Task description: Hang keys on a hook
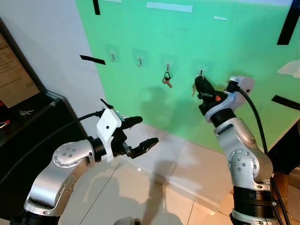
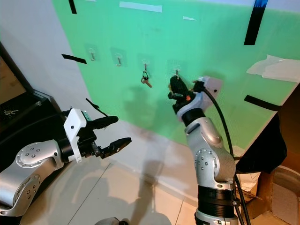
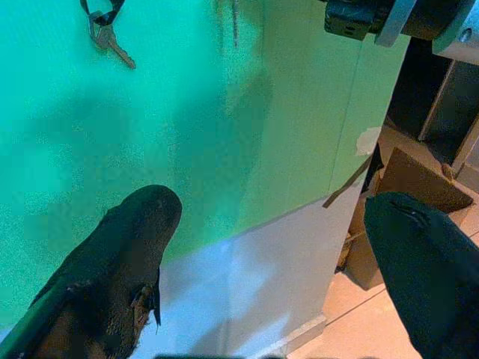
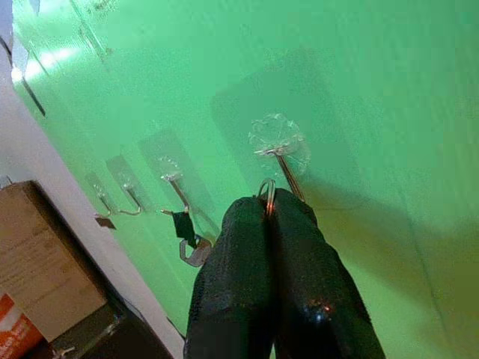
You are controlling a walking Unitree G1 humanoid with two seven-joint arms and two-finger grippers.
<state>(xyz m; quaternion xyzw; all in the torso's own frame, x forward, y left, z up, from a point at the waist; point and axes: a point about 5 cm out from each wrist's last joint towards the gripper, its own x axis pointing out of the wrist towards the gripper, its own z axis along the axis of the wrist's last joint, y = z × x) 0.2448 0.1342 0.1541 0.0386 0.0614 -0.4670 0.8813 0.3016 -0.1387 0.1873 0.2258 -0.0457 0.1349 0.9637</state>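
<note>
A row of small clear hooks is stuck on a green wall panel [image 1: 187, 42]. One hook [image 1: 167, 63] carries a set of keys [image 1: 167, 79] with a black fob, which also appears in the left wrist view [image 3: 105, 34]. My right gripper [image 1: 200, 84] is raised against the panel just under the rightmost hook [image 1: 201, 71]. It is shut on a metal key ring [image 4: 266, 188], whose loop pokes out of the fingertips right below that hook's wire [image 4: 284, 161]. My left gripper [image 1: 146, 131] hovers lower left, away from the wall, open and holding nothing.
Two bare hooks [image 1: 112, 55] [image 1: 139, 59] sit left of the hung keys. A black cabinet [image 1: 28, 122] stands at the left with a loose key [image 1: 26, 112] on top. Black tape strips [image 1: 92, 59] mark the wall. Cardboard boxes [image 3: 404, 187] and tiled floor [image 1: 122, 192] lie below.
</note>
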